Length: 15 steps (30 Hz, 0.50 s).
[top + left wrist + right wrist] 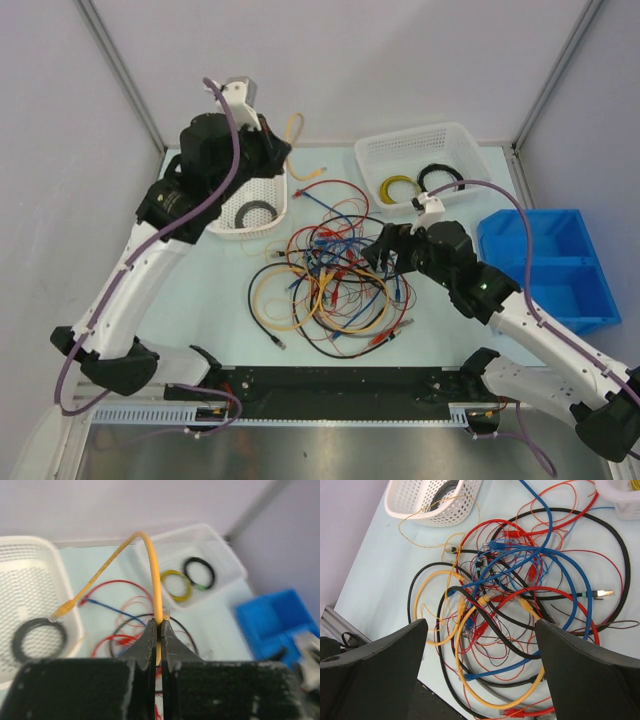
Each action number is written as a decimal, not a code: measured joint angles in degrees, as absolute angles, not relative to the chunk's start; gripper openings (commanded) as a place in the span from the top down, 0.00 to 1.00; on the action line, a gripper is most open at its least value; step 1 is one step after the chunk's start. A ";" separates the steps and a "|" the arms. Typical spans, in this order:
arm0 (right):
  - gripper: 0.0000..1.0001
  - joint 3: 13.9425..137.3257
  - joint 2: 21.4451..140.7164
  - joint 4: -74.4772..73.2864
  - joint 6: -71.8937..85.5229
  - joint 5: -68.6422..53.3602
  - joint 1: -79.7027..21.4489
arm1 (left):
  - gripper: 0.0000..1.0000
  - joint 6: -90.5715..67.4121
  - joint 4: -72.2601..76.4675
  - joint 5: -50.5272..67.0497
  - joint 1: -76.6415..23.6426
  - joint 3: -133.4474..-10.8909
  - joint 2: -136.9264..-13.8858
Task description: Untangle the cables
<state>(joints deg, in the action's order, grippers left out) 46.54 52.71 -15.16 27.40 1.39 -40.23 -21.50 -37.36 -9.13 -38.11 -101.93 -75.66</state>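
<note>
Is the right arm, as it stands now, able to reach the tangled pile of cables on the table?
Probably yes. The right gripper is open and hangs over the right side of the cables. Its wrist view shows the wires straight below it, with nothing in the way.

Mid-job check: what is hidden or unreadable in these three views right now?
Left wrist: the yellow cable below the shut left pincer, hidden by its body.
Top: that grip itself, covered by the left arm.
Top: which strand lies over which in the middle of the cables, too fine and dense to tell.
Right wrist: the pile's near side, behind the fingers of the open right pincer and cut off by the bottom edge.
</note>
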 measured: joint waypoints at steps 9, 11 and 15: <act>0.05 46.83 49.89 -17.30 26.92 4.16 -39.62 | 1.00 -25.02 -38.22 -10.35 -19.29 -100.14 -87.13; 0.05 46.85 49.98 -17.65 26.68 4.12 -38.87 | 1.00 -25.02 -37.52 -10.26 -17.93 -100.14 -90.21; 0.05 46.87 50.70 -18.44 26.02 4.01 -36.86 | 1.00 -25.32 -36.62 -9.52 -14.46 -100.84 -97.17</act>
